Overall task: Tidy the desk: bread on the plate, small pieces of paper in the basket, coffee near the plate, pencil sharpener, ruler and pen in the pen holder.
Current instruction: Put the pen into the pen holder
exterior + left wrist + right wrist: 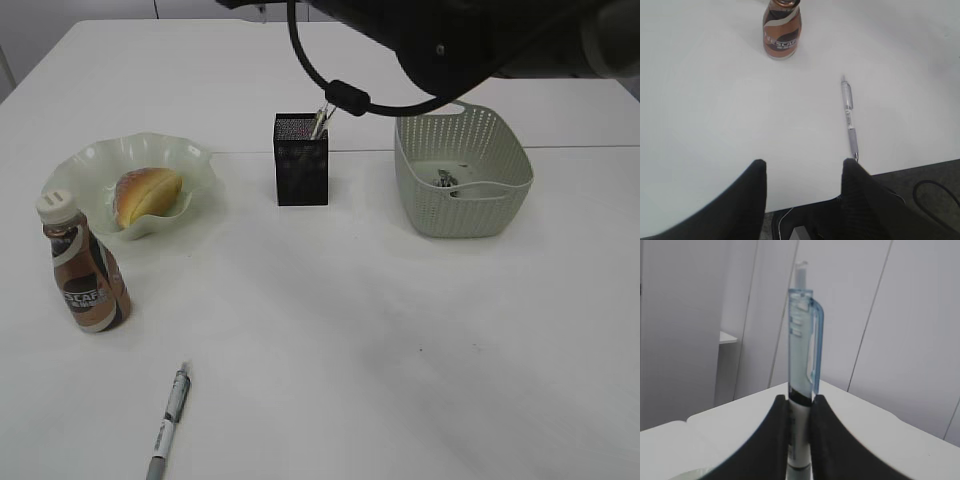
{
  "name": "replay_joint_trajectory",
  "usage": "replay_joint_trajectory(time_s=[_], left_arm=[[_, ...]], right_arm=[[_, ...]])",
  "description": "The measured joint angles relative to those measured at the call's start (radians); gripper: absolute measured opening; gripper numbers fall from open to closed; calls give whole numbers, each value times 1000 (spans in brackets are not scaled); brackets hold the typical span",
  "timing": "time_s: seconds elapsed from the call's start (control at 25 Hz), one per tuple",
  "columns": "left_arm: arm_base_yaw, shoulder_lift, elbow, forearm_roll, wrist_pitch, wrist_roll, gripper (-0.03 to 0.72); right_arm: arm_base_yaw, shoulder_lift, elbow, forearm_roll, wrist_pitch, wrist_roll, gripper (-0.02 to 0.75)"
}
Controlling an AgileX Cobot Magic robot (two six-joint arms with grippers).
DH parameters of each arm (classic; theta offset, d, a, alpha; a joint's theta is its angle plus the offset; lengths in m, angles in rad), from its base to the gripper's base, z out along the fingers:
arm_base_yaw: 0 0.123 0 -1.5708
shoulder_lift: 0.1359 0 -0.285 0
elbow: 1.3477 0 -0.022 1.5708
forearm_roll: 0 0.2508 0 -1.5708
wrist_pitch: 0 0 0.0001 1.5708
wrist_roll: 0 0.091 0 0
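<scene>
pale wall panels (920, 340) with thin dark seams stand on the far side. dark floor (900, 175) shows at the near right, a black cable (932, 182) curving across it.

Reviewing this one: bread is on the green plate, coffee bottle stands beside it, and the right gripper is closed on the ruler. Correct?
Not quite. The right gripper is closed on a pen with a clear blue clip, not the ruler; the right wrist view shows it. The bread on the plate and the coffee beside it are right.
</scene>
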Motion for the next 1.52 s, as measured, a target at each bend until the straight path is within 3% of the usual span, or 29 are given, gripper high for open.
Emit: replay_joint_trajectory(time_s=[0.2,0.72,1.12,1.52], left_arm=[[0,0,0,18,0,0,361],[0,0,0,54,0,0,361],[0,0,0,56,0,0,361],[0,0,0,58,0,0,361]], right_arm=[[-42,52,5,87,-65,0,56],[-45,274,7,285,-309,-75,56],[-55,356,-83,307,-299,-83,56],[-71,409,-176,322,-130,-86,56]])
